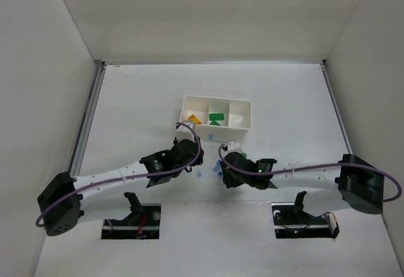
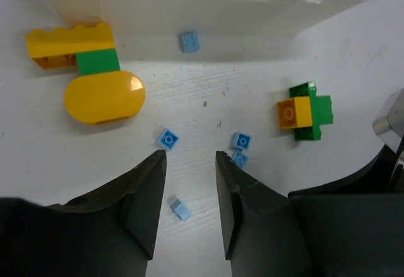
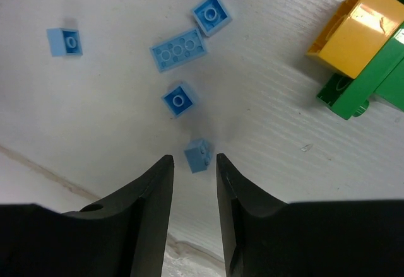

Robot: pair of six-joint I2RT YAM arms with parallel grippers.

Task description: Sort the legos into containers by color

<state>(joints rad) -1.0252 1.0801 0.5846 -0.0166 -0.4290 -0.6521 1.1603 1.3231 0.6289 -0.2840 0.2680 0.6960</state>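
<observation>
On the white table (image 1: 126, 100), left gripper (image 2: 189, 157) and right gripper (image 3: 192, 159) narrowly apart, empty — straddle one blue brick (image 3: 199, 153) squarely, then close

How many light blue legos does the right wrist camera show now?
5 light blue legos: far left, top centre, a longer one just below that, one mid-frame, one just ahead of the right gripper. More may lie outside this view.
</observation>
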